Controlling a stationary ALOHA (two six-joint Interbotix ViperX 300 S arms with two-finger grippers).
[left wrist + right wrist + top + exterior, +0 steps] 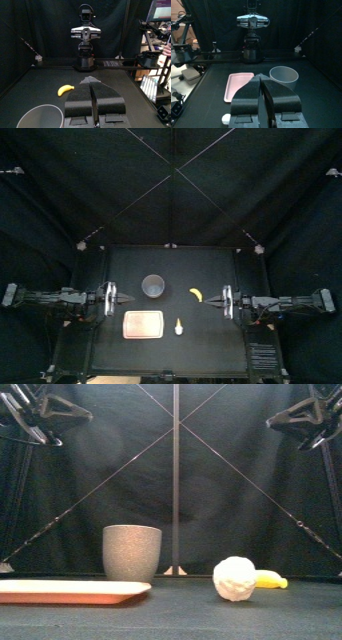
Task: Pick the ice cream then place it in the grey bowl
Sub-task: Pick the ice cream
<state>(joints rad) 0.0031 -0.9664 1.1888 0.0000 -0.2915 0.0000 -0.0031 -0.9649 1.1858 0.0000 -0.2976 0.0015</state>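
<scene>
The ice cream is a small white swirled toy lying on the table just right of the pink tray; from the front the ice cream stands near and large. The tall grey speckled bowl stands upright behind the tray, also seen as the grey bowl and the bowl. My left gripper rests shut at the table's left side, my right gripper shut at the right, both raised and away from the toys. The ice cream shows low in the right wrist view.
A yellow banana lies right of the grey bowl, between it and the right gripper; the banana also shows in the left wrist view, near the bowl's rim. The pink tray holds nothing.
</scene>
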